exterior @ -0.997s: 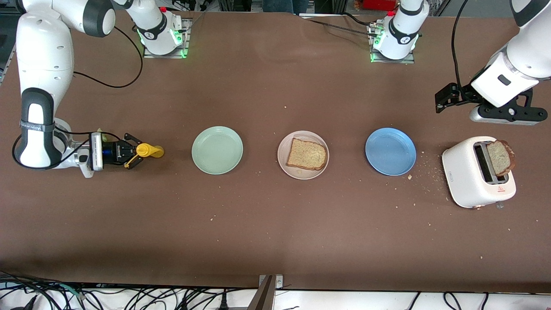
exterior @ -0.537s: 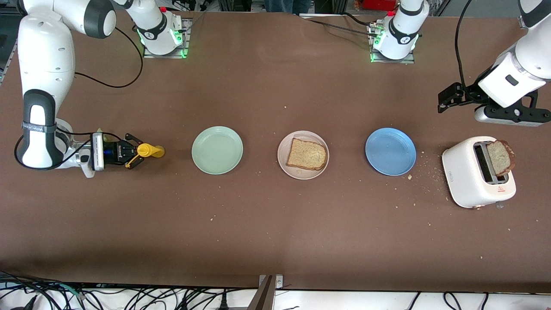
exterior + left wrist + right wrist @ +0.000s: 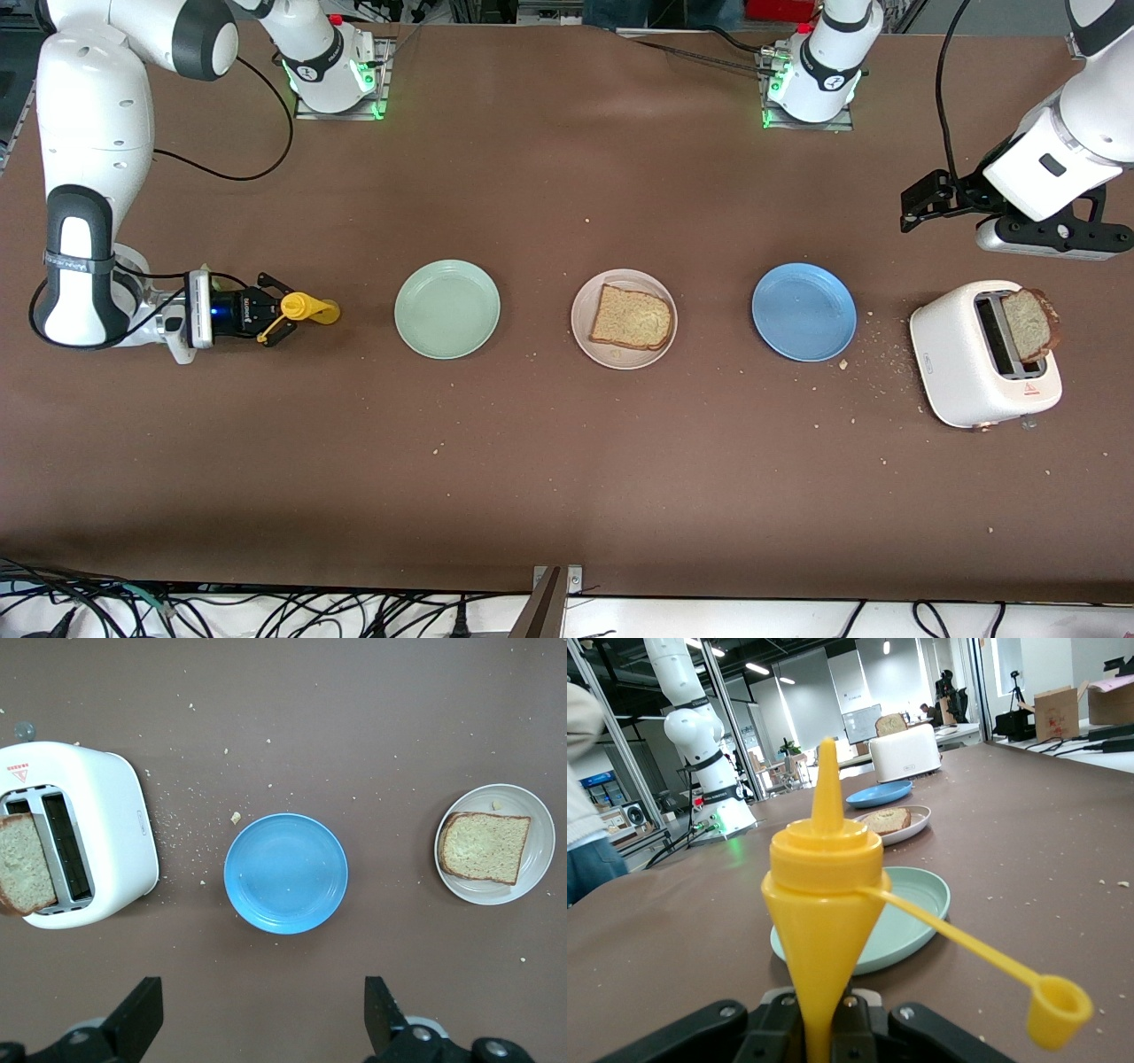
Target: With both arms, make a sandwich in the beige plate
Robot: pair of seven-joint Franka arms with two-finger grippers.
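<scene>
While my right end effector (image 3: 276, 319) is clenched on the yellow sauce bottle (image 3: 310, 309), low over the right arm's end of the surface (image 3: 567, 496), the bottle stands upright, with its nozzle pointing up. Its small cap (image 3: 1059, 1010) is off and hangs on a strap.

The beige plate (image 3: 585, 341) stands in the middle of the row. If I take it as the centre of a dial in the front view, the mint-green plate is at nine o'clock and the blue plate (image 3: 803, 312) is at three o'clock. One bread slice (image 3: 631, 317) lies flat on the beige plate, and some bare rim shows at seven o'clock. I see no lettuce anywhere.

My left end effector (image 3: 926, 199) is released, with the jaws wide. It waits over bare surface near the blue plate and the white toaster (image 3: 957, 363). A second slice (image 3: 1028, 323) stands up out of a toaster slot.

I judge that the step in hand is to carry the sauce to the slice. To do this well, I should lift the bottle enough to pass above the mint-green plate and keep it upright, so nothing drips on the way. I should tip the nozzle down only when it is over the middle of the slice. The hanging cap should not drag on the bread.
</scene>
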